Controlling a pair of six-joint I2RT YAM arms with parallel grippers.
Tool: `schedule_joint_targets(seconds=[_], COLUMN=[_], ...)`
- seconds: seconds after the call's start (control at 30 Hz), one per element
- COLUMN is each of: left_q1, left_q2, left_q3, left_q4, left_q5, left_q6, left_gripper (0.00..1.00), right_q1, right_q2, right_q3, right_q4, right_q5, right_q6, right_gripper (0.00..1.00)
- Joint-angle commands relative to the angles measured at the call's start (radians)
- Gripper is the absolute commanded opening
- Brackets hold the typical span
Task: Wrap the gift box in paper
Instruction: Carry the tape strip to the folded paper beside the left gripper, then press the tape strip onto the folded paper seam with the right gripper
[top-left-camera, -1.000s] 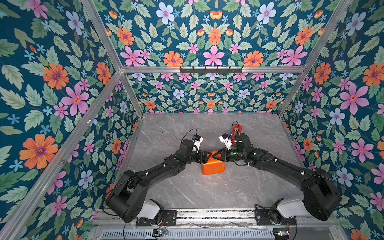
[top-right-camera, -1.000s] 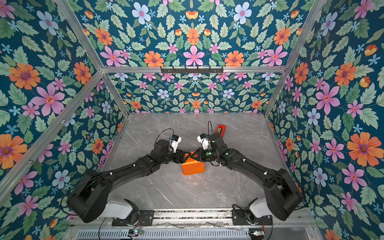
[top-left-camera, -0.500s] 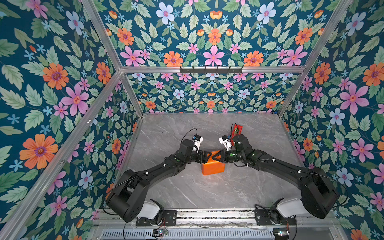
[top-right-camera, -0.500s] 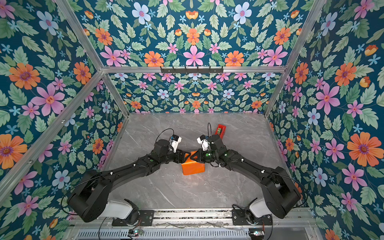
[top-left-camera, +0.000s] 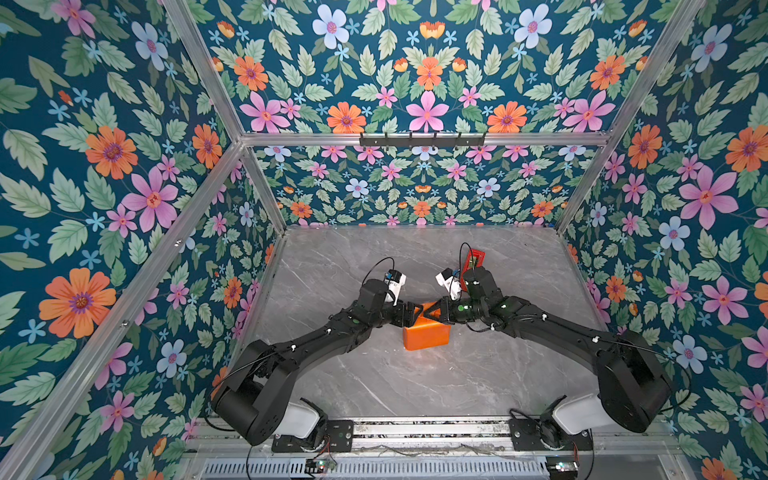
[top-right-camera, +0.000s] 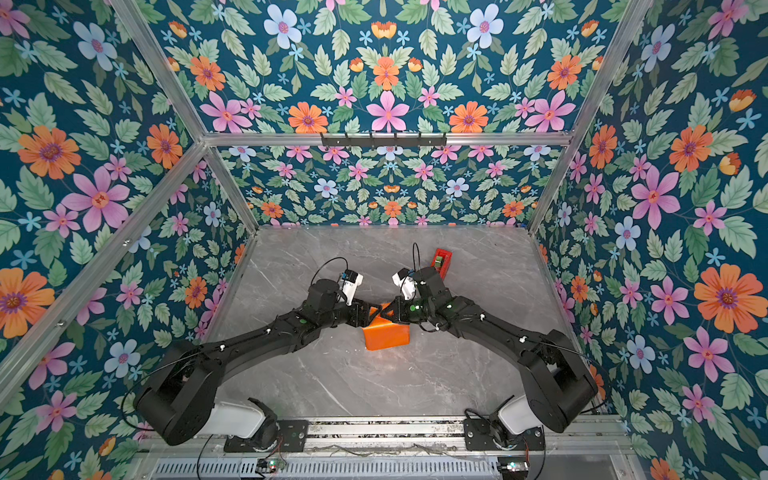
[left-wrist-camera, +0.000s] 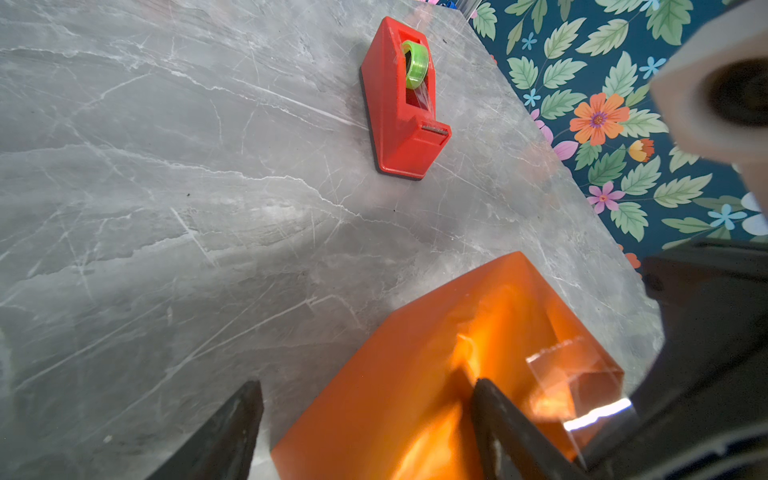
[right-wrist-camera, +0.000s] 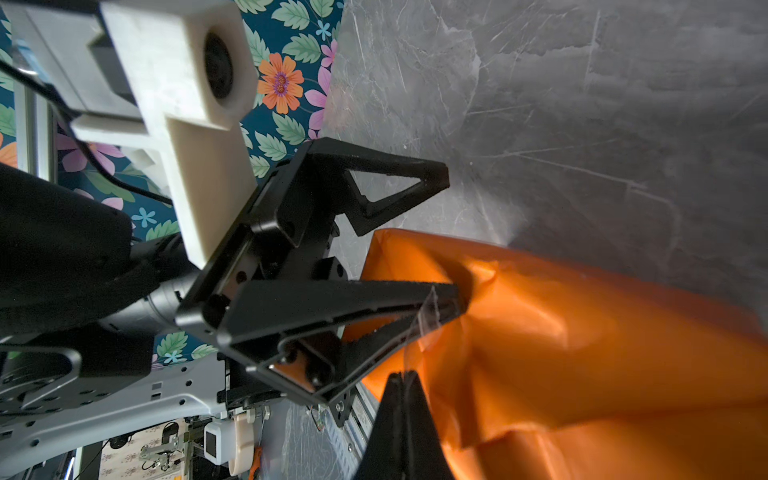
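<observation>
You've got the paper (top-left-camera: 426, 338) hiding the gift box in the middle of the table (top-left-camera: 374, 374), left gripper (left-wrist-camera: 365, 384) spread wide on it, right gripper (right-wrist-camera: 401, 376) pinched closed; probably only final taping remains.

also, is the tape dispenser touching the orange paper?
No, in the left wrist view the red tape dispenser stands apart from the orange paper, with bare table between them.

We show the left arm (top-left-camera: 324, 337) and right arm (top-left-camera: 552, 328) stretched inward, left gripper (left-wrist-camera: 363, 386) spread wide, right gripper (right-wrist-camera: 402, 378) closed.
</observation>
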Motion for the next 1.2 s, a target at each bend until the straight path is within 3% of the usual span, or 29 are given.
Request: schedule_joint_targets(seconds=[0.0,0.83,1.17], left_q1=[0.0,0.0,0.0], left_q2=[0.01,0.018,0.021], left_q3=[-0.011,-0.008,-0.005], left_q4=[-0.184,-0.178,-0.18], left_q5=[-0.05,-0.029,-0.024], left_q6=[0.046,0.043,0.044], left_gripper=[0.8,0.8,0.8], right_q1=[0.0,0.003,0.002], right_q2=[0.007,-0.015,-0.013], right_q3=[-0.004,-0.087,-0.113], right_q4=[-0.004,-0.075,-0.057], right_q5=[0.017,0.128,0.145], right_q6=[-0.032,-0.388,-0.455], right_gripper=[0.0,0.01,0.1])
